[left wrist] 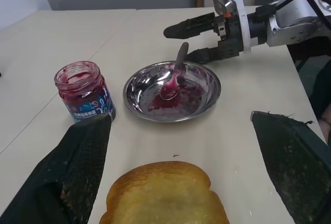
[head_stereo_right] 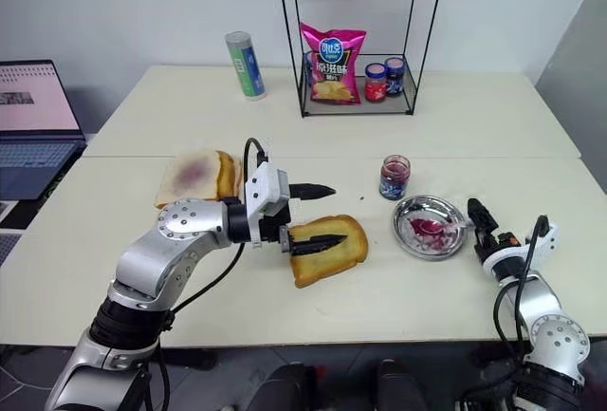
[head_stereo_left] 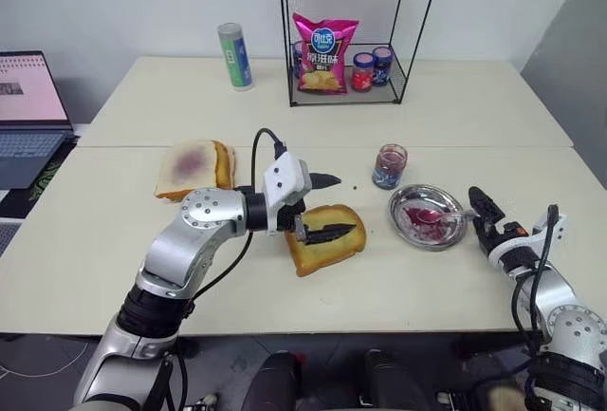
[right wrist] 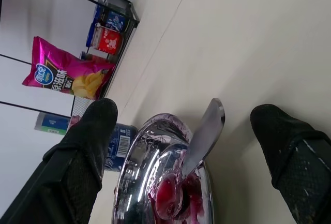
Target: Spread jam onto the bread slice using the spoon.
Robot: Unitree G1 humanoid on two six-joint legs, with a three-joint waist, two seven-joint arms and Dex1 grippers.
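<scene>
While spoon [head_stereo_left: 438, 214] lies in dish [head_stereo_left: 406, 204], released right end effector [head_stereo_left: 482, 210] sits just beside handle

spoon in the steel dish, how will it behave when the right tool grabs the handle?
The spoon is slim metal, so probably stiff and light. Its bowl sits in jam while the handle leans on the dish rim, so it may pivot or slide if nudged. The polished handle could slip between the right tool's open fingers.
</scene>
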